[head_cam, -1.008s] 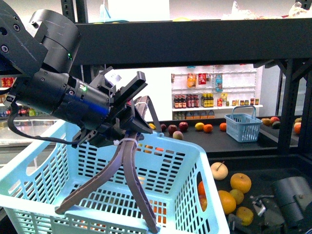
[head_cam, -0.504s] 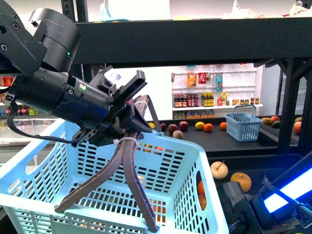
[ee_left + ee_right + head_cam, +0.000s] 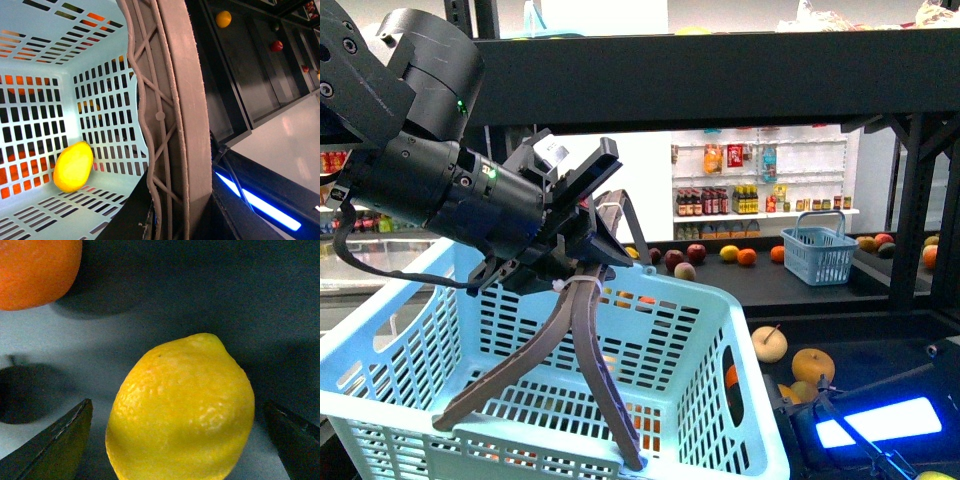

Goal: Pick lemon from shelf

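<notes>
The lemon (image 3: 182, 410), bright yellow with pebbled skin, rests on the dark deck of the black shelf (image 3: 210, 285). My right gripper (image 3: 177, 407) is open around it, with one finger (image 3: 55, 442) on each side and a gap to the skin. My right arm (image 3: 865, 422) reaches over the lower deck at the bottom right of the front view. My left gripper (image 3: 580, 262) is shut on the brown basket handle (image 3: 582, 340) and holds the light-blue basket (image 3: 650, 330) up. The handle (image 3: 175, 100) also fills the left wrist view.
An orange (image 3: 35, 270) lies near the lemon. A yellow oval fruit (image 3: 72, 166) lies inside the basket. A pear-like fruit (image 3: 769, 344) and an orange (image 3: 813, 366) sit on the lower deck. A small blue basket (image 3: 818, 253) and several fruits stand on the far deck.
My right arm has swung in low over the lower deck's fruit, now covering some of the oranges. The left gripper and basket have hardly moved.
</notes>
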Robot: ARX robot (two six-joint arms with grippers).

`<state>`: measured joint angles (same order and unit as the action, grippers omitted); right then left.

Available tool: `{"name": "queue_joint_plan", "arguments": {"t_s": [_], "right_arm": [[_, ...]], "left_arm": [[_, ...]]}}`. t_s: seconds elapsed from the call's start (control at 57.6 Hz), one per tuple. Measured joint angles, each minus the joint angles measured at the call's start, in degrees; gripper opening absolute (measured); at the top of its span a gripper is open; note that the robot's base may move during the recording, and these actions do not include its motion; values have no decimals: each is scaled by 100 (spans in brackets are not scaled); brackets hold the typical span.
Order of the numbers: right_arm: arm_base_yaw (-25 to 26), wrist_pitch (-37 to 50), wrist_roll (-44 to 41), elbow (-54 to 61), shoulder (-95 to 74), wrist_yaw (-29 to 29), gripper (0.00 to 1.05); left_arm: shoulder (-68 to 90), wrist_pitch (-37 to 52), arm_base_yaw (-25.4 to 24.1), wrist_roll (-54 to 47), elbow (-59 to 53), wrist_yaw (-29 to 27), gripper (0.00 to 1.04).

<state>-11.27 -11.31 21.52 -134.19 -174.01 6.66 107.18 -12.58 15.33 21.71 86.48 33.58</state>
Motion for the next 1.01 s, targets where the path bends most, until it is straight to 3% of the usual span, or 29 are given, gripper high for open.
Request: {"name": "queue_joint_plan", "arguments": {"t_s": [0.209,0.4,0.556,0.817,1.008], "right_arm": [[-52,-387,-122,-857,-457,-168,102],[-59,-365,-223,-907,-542,-258,75],[-50,-225,-254,-584,-374,-330,72],[192,599,-343,1386,820,-750,72],[826,1464,-568,3377,2505,-1152,72]], "left_arm": [[0,0,0,0,0,-17,20],[0,0,0,0,0,-15,20],[0,0,0,0,0,4,20],[0,0,0,0,0,0,20],[0,0,0,0,0,0,20]]}}
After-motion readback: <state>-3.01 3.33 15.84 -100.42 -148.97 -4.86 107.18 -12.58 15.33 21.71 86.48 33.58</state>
